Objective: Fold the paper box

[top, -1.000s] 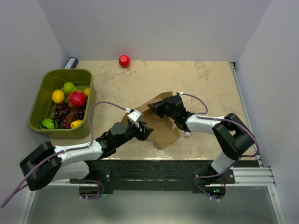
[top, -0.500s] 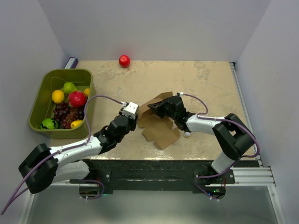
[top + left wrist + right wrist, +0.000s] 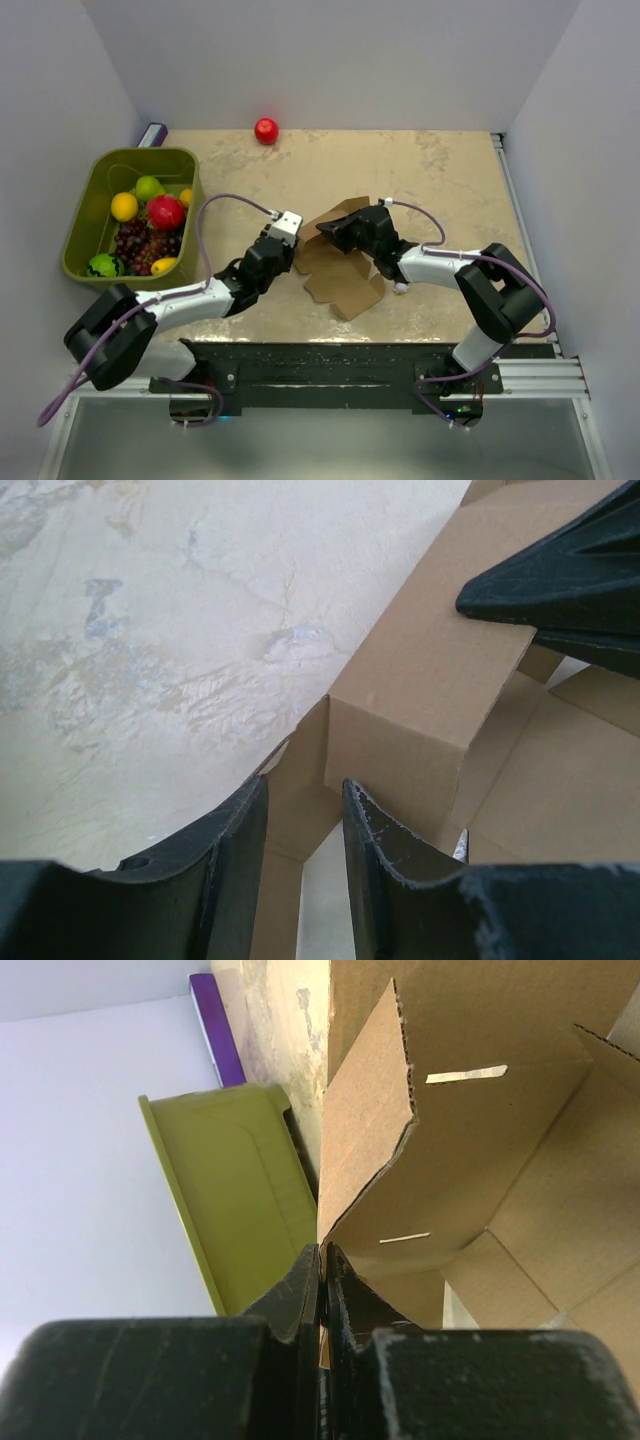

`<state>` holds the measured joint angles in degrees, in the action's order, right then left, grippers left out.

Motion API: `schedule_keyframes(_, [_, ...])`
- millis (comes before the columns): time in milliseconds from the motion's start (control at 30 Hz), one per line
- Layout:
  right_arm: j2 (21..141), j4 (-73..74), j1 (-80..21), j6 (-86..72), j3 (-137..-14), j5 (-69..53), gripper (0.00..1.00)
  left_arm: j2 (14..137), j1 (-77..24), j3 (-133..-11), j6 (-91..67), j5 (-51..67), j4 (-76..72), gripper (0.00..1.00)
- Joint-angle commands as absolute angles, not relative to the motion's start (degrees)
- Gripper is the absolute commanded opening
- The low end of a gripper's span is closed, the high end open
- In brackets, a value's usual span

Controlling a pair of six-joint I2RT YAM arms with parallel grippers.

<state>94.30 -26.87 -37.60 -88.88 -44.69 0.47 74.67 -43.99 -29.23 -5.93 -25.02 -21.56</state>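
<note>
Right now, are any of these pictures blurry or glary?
Top view: even light, no glare, only soft shadows. Left wrist view: paper box sharp, far table slightly soft. Right wrist view: box edge crisp, green bin behind a little soft.

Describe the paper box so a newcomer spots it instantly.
Start at the beige table; near its front edge, midway across, sits the paper box. It is the only brown cardboard, partly folded, one flap in the jaws of the right gripper.

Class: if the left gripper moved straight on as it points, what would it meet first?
Probably the paper box: its raised corner stands right ahead of the left gripper, though depth is unclear.
</note>
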Motion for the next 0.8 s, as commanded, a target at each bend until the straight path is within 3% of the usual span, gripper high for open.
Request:
schedule_keyframes(0, [92.5, -28.0, -37.9, -88.5, -44.2, 0.8, 0.04, 78.2, -43.8, -33.0, -3.4, -22.9, -28.2, 0.4])
schedule_keyframes(467, [91.9, -27.9, -37.9, -88.4, -43.8, 0.6, 0.04, 86.7, -43.8, -35.3, -9.2, -21.0, -36.9, 0.4])
schedule_keyframes(767, [92.0, -27.9, -38.0, -88.5, -43.6, 1.1, 0.04, 76.9, -43.9, -28.6, -10.7, -19.2, -33.3, 0.51])
